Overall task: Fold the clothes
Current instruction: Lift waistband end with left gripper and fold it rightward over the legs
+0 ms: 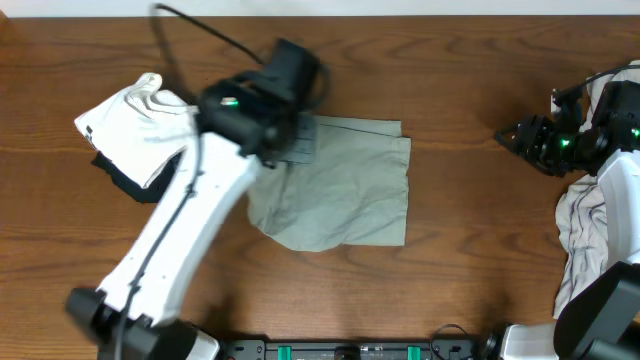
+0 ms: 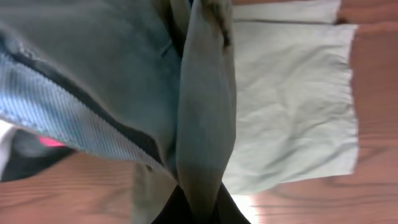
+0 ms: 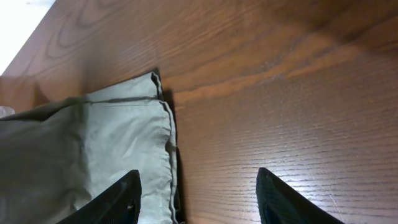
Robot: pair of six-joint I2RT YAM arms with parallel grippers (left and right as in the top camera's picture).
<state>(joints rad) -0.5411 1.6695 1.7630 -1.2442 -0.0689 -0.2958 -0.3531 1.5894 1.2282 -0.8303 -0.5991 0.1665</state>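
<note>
The left gripper (image 2: 198, 213) is clamped on a raised fold of the large grey-green khaki cotton shorts (image 1: 345, 190), which lie spread mid-way across the brown wooden table (image 1: 470, 270). The right gripper (image 3: 198, 202) hangs partly open over bare wood, apart from the shorts' edge.

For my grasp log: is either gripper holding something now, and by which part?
The left gripper pinches the khaki shorts by a fold beside the blue waistband. The right gripper is open, empty.
</note>
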